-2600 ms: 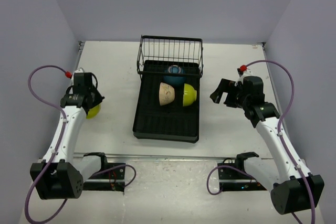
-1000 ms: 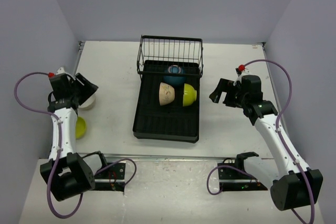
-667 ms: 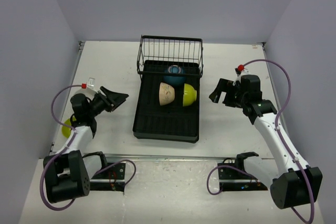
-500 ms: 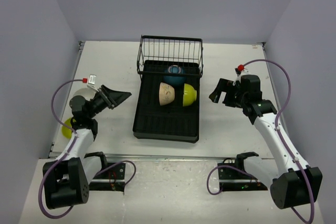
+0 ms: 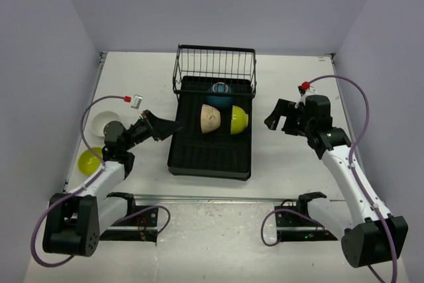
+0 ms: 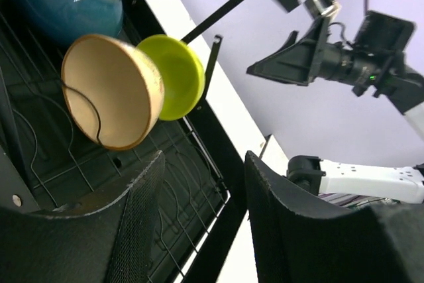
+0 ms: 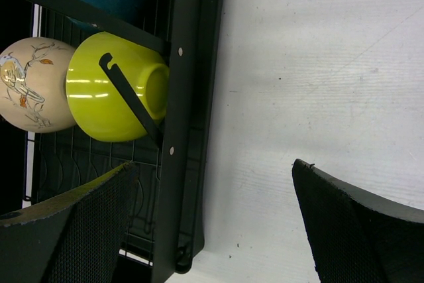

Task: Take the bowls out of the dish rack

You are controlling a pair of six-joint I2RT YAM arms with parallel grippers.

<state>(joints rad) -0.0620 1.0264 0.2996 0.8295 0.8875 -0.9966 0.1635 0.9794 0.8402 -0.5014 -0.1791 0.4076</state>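
Cream bowl point(image 6: 109, 91) in dish rack point(image 5: 211, 157) to be taken by left gripper point(image 6: 202, 164), half open, empty; rim straddled squarely.

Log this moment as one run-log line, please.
left pincer open, facing cream bowl | right pincer open beside dish rack | racked too: lime bowl, blue bowl | on table: pale bowl, second lime bowl
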